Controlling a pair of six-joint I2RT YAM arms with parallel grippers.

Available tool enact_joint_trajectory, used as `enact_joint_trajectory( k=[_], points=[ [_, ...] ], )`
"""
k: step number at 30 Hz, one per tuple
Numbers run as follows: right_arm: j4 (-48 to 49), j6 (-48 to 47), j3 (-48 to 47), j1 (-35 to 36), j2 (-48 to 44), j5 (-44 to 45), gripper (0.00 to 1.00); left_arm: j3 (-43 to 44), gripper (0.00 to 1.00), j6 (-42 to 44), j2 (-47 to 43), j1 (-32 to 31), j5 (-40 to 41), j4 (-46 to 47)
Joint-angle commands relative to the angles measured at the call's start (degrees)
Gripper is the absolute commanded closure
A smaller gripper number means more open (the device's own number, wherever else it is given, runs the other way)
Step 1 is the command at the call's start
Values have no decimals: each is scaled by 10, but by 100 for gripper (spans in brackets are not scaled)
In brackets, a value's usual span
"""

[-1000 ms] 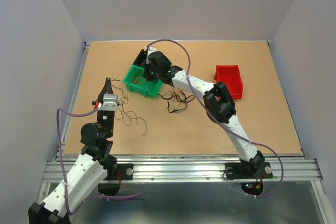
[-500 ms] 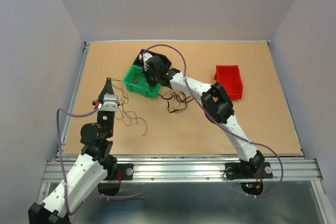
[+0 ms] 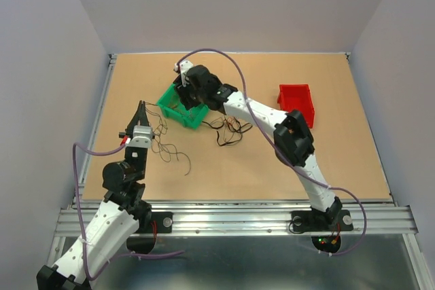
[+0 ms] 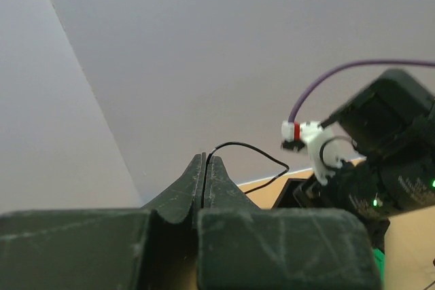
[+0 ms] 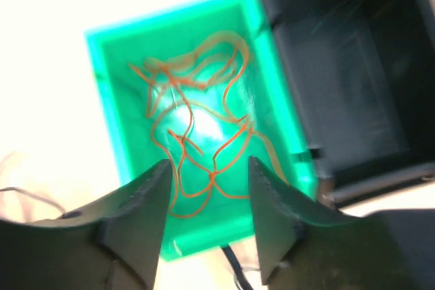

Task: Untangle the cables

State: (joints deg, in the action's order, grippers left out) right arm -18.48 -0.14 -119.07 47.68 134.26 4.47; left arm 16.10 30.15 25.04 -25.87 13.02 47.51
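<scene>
- Cables are looping mid-table, too tangled to count; blurred orange ones are lying in the green bin.
- Left gripper, pressed together, is pinching a black cable.
- Right gripper, spread, is hovering over that bin.
- Right arm is hiding most of the black bin.
- Tan table is sitting between grey walls.
- Three bins are showing, counting the red bin.

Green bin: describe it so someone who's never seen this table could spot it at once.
On the brown table, look left of centre, under the right hand. The green bin sits beside a black bin; it is the only green one and holds thin orange wires, unlike the red bin further right.
</scene>
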Motion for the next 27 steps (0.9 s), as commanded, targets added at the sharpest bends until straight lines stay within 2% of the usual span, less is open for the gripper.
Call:
enact_joint_trajectory(
  k=[1, 5, 11, 12, 16, 18, 27],
  points=[
    [26, 36, 28, -2, -99, 23, 40, -6, 100, -6, -8, 2, -22, 35],
    [24, 68, 88, -2, -150, 49, 37, -3, 100, -11, 11, 2, -29, 34],
    [29, 124, 317, -14, -304, 171, 37, -8, 100, -18, 3, 3, -84, 23],
    [41, 131, 344, -35, -346, 171, 38, -10, 100, -21, -5, 2, -91, 20],
    [60, 165, 436, -92, -415, 150, 39, -14, 100, -24, -14, 3, -121, 14],
    [63, 169, 458, -117, -414, 145, 39, -15, 100, -24, -15, 1, -127, 9],
    [66, 301, 473, -190, -345, 159, 34, -23, 100, -23, -20, 2, -163, 9]
  ],
)
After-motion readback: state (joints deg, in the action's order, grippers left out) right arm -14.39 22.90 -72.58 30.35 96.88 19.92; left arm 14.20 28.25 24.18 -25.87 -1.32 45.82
